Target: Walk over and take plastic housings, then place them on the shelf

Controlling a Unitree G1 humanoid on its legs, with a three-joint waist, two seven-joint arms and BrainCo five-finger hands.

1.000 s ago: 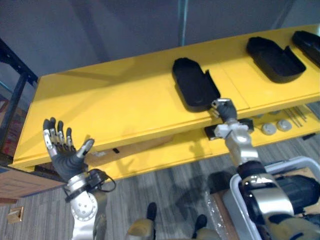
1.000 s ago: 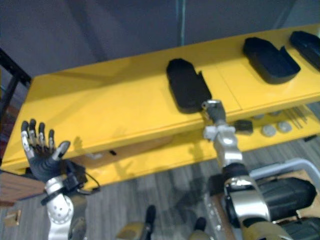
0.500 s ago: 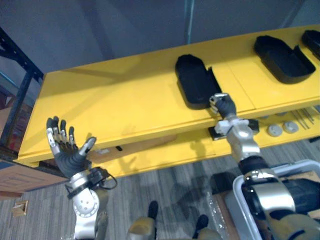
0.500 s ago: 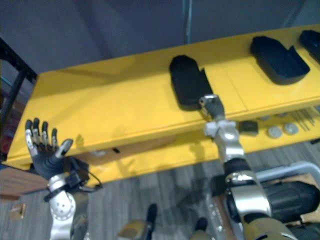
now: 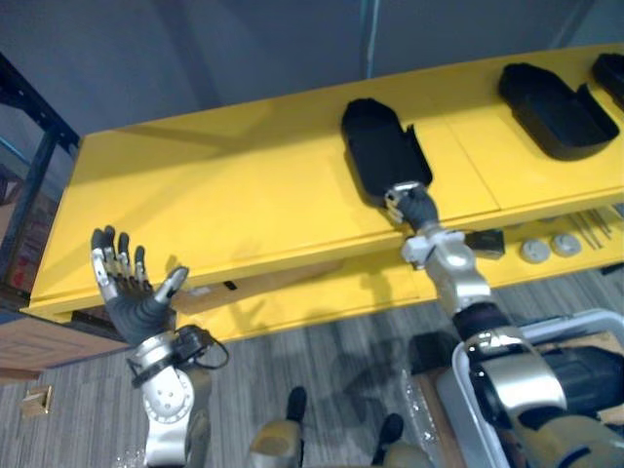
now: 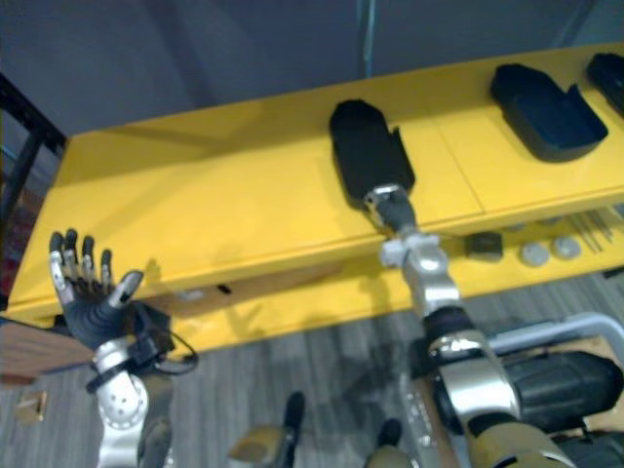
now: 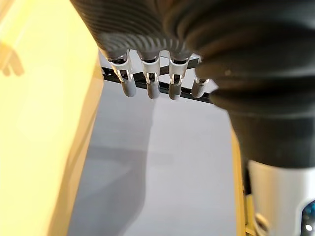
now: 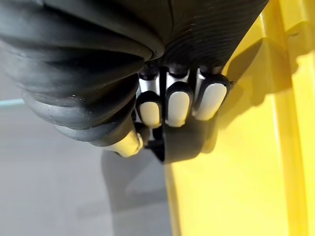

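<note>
now i see my right hand (image 5: 409,203) curled on the near end of the black plastic housing (image 5: 379,154), which lies on the yellow shelf (image 5: 224,195); my left hand (image 5: 132,298) is up, fingers spread wide.

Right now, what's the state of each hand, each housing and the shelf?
left hand: open, raised, holding nothing, in front of the shelf's left end
right hand: shut on the near end of the held housing
held housing: lying flat on the top shelf
second housing: lying flat on the top shelf, further right, untouched
third housing: on the shelf, cut off at the view's edge
top shelf: carrying all three housings
</note>
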